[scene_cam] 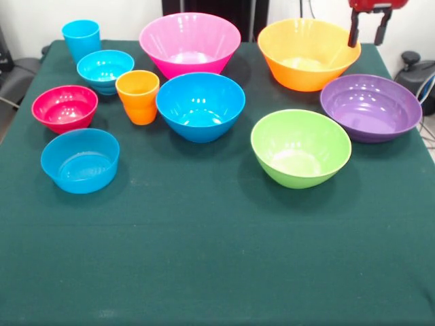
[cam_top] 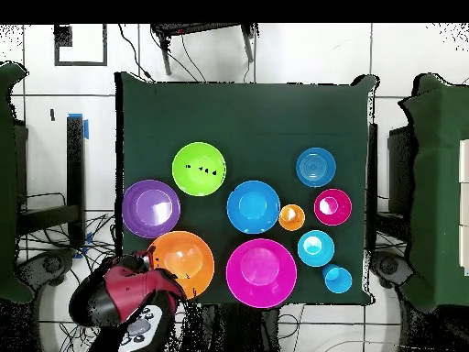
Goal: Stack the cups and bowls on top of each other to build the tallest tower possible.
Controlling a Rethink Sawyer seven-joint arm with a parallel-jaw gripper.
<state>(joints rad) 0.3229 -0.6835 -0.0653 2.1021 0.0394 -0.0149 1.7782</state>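
All the bowls and cups stand apart on the green table, none stacked. The large orange bowl (scene_cam: 308, 53) (cam_top: 181, 264) is beside the pink bowl (scene_cam: 189, 44) (cam_top: 261, 272). The purple bowl (scene_cam: 370, 106) (cam_top: 151, 208) is at the table's side edge; the green bowl (scene_cam: 300, 147) (cam_top: 200, 169) and blue bowl (scene_cam: 200, 105) (cam_top: 253, 206) stand nearer the middle. The orange cup (scene_cam: 137, 96) (cam_top: 291, 217) is next to the blue bowl. The light blue cup (scene_cam: 81, 39) (cam_top: 338, 279) is at a corner. My gripper (scene_cam: 368, 30) is open and empty, above the orange bowl's outer rim.
A small red bowl (scene_cam: 64, 107) (cam_top: 332, 206) and two small light blue bowls (scene_cam: 105, 70) (scene_cam: 80, 160) stand near the cups. The green tablecloth (scene_cam: 204, 258) covers the table. My red arm (cam_top: 124, 291) reaches in at the orange bowl's corner.
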